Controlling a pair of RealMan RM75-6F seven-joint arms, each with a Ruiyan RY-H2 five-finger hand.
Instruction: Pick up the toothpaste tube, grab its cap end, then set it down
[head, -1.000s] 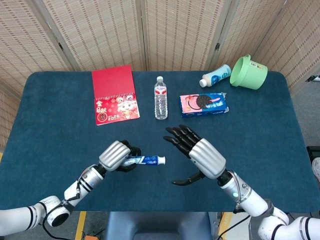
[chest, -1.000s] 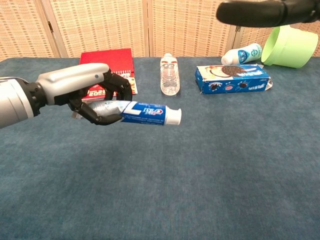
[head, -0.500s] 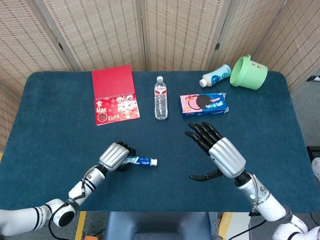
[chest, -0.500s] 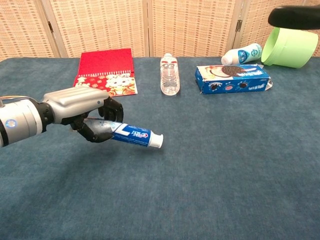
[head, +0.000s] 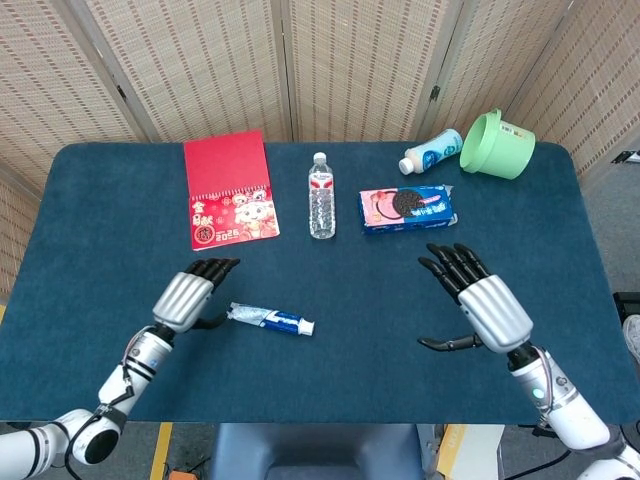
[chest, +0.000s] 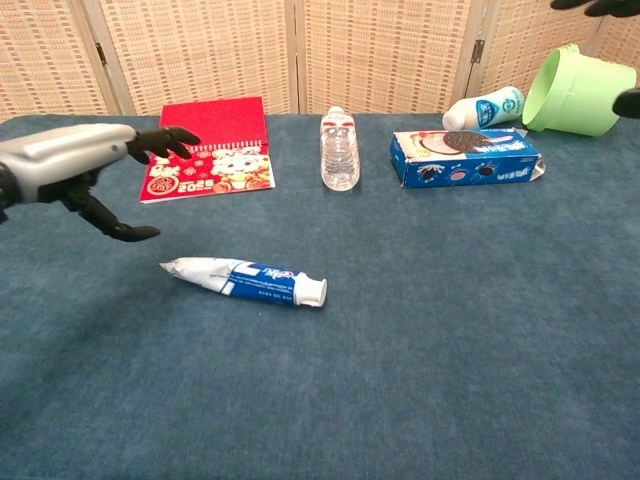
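Note:
The blue and white toothpaste tube (head: 270, 319) (chest: 243, 281) lies flat on the blue table, its white cap end (chest: 314, 292) pointing right. My left hand (head: 190, 294) (chest: 80, 168) hovers just left of the tube's crimped end, fingers spread, holding nothing. My right hand (head: 478, 302) is well to the right of the tube, fingers spread and empty. In the chest view only dark fingertips (chest: 590, 5) of it show at the top right corner.
At the back lie a red calendar (head: 228, 188), a water bottle (head: 321, 196) on its side, a blue cookie box (head: 408, 207), a small white bottle (head: 432, 151) and a green cup (head: 497, 144) tipped over. The table's front edge runs close below both hands.
My left hand has let go of the tube and drawn back to the left, fingers opened. The tube now lies on the table. My right hand moved further right.

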